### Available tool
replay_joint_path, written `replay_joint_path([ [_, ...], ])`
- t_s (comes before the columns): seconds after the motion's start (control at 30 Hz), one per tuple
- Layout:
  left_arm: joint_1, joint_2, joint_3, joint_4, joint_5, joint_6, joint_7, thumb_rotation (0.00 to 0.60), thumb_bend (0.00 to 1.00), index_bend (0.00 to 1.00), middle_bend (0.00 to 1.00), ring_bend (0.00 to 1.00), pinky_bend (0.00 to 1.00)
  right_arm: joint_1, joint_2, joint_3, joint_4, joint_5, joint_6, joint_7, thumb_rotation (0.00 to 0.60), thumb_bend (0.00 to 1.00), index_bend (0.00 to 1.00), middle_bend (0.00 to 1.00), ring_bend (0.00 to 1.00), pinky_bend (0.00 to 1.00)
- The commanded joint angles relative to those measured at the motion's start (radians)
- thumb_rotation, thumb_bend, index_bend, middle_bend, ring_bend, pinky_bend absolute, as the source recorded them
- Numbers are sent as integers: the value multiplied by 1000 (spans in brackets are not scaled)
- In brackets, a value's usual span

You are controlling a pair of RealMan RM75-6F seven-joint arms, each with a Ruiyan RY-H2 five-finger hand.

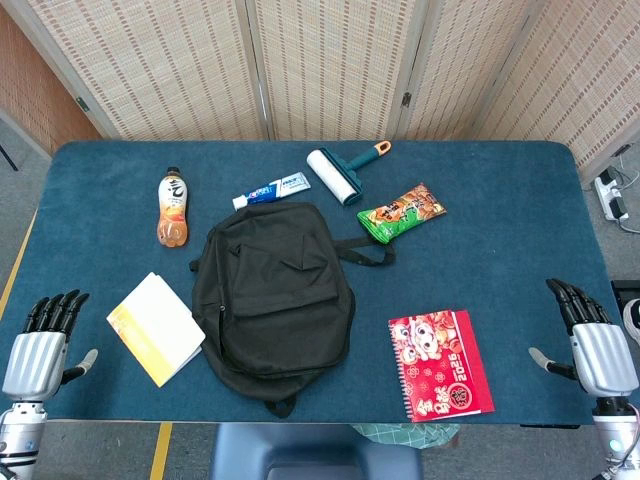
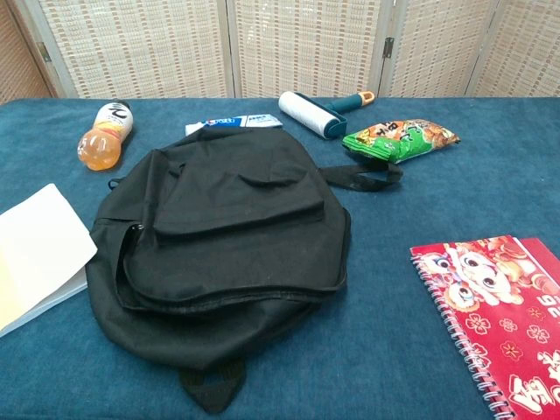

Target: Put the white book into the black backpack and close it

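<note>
Two metal robot hands wait at the lower corners of the head view, fingers released and grasping nothing: the left hand (image 1: 40,345) at lower left, the right hand (image 1: 592,340) at lower right. Just right of the left hand lies the flat white book with a yellow edge (image 1: 156,327), touching the soft black fabric backpack (image 1: 272,290) at frame centre. Judging from this, the bag's zip needs opening wide first, one hand bracing the limp fabric. The blue cloth-covered surface (image 1: 520,200) stands before woven reed screens (image 1: 330,60).
</note>
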Motion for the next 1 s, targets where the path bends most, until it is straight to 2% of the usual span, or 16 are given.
replay_joint_path([
  [0.03, 6, 7, 2, -12, 7, -3, 8, 600, 282, 157, 144, 127, 120, 2, 0, 1, 2, -2, -2, 4, 600, 166, 0, 134, 114, 167],
  [0.27, 0, -4, -5, 35, 42, -15, -27, 600, 282, 174, 159, 140, 121, 2, 6, 0, 7, -22, 10, 19, 599, 166, 0, 133, 114, 167],
  [0.5, -38, -57, 5, 207, 80, -91, -129, 600, 284, 191, 181, 155, 120, 4, 9, -3, 14, -44, 16, 40, 599, 165, 0, 133, 114, 167],
  [0.73, -70, -157, 41, 394, 137, -154, -244, 600, 286, 185, 183, 156, 120, 9, 8, -5, 12, -60, 20, 43, 600, 166, 0, 133, 115, 167],
  [1.0, -87, -235, 66, 518, 166, -193, -315, 600, 286, 172, 183, 155, 121, 8, 12, -7, -2, -70, 29, 33, 600, 166, 0, 133, 114, 167],
])
